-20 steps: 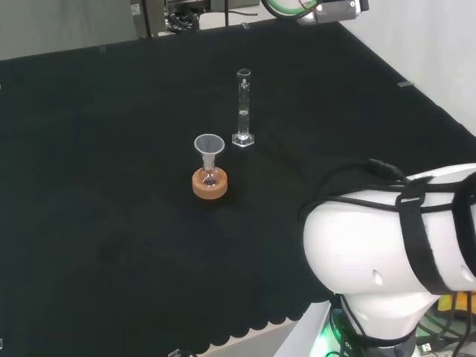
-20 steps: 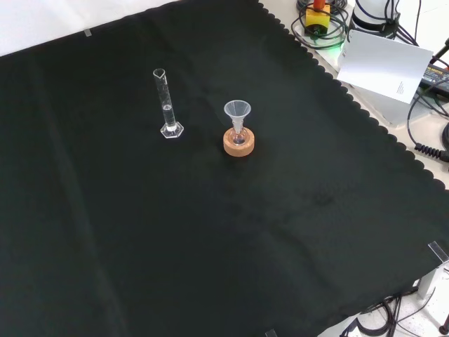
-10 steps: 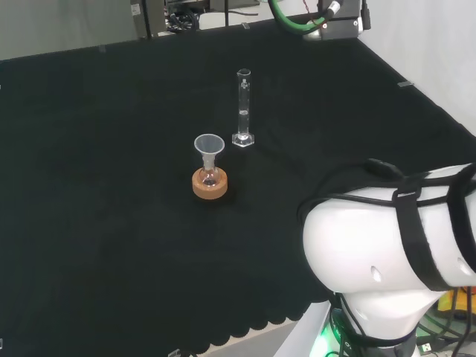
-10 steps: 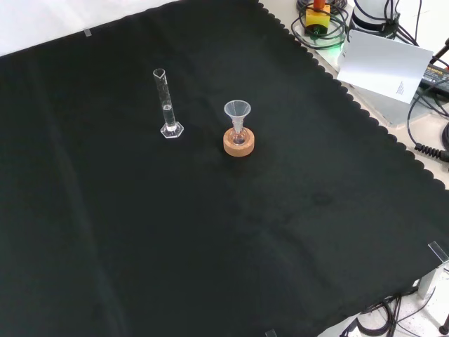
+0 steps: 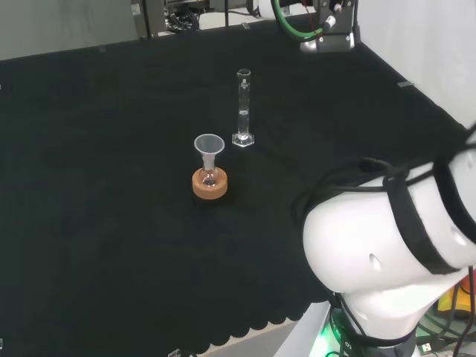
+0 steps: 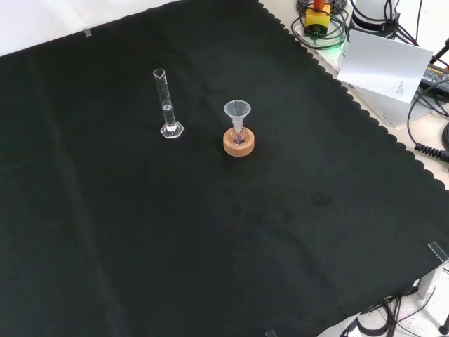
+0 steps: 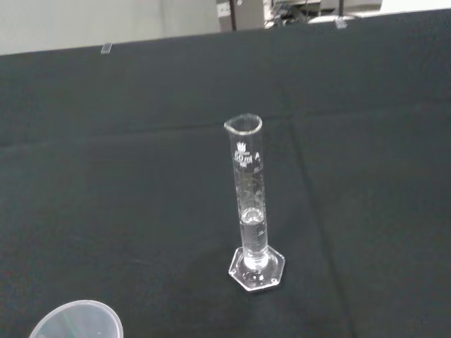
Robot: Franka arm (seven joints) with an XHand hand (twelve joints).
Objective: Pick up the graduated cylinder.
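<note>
You see the graduated cylinder (image 5: 242, 108) standing upright on its hexagonal foot on the black cloth (image 5: 97, 149), a little above the middle of the head view and in the upper left part of the front view (image 6: 167, 104), with a little clear liquid low in the tube in the wrist view (image 7: 251, 204). Just beside it, lower left in the head view and to its right in the front view, a clear funnel (image 5: 209, 149) sits in a small flask on a cork ring (image 5: 210, 184). You cannot tell from these views how the hand's fingers are set.
</note>
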